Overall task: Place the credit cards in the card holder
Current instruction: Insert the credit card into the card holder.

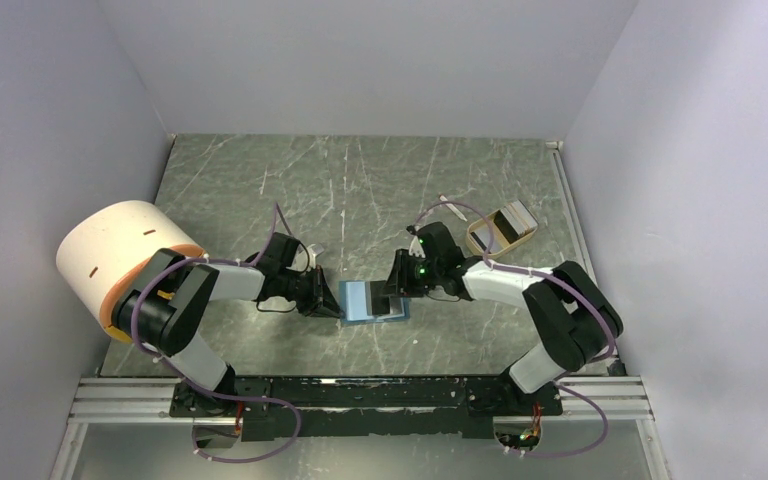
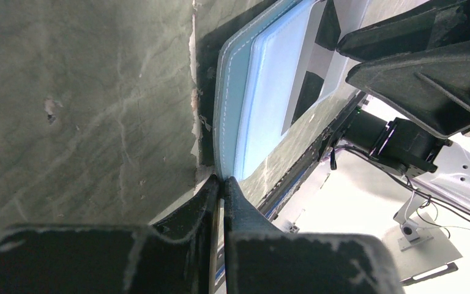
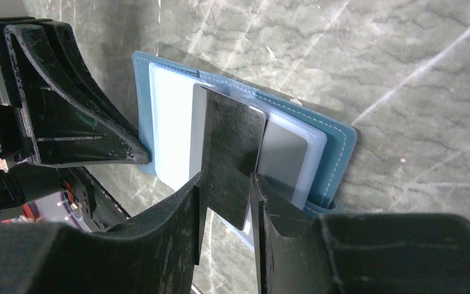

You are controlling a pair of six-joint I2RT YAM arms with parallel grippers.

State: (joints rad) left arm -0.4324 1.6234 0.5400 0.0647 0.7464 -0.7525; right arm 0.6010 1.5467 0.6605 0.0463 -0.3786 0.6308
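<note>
The dark card [image 3: 229, 141] under your right gripper is the thing to watch. Its far edge lies over the open card holder [image 3: 336, 144] at mid-table, but I judge it is not yet in a slot. If you push with that edge riding too high, it will skate across the pale pockets instead of entering one. The right gripper [image 3: 226, 184] stands part open over the card, not gripping it as far as the wrist view shows, so a hard shove could bow it. The card's long axis runs front to back, a long edge facing the holder's left half and the left arm. The holder lies opened flat, long axis left to right between the arms. The left gripper [image 2: 222, 187] is pressed together on only a sliver of the holder's left edge; if that thin bite slips, your push drags the holder over the table [image 1: 260, 190]. What look like other cards [image 1: 505, 222] lie in the tan tray [image 1: 476, 240], well apart to the right.
</note>
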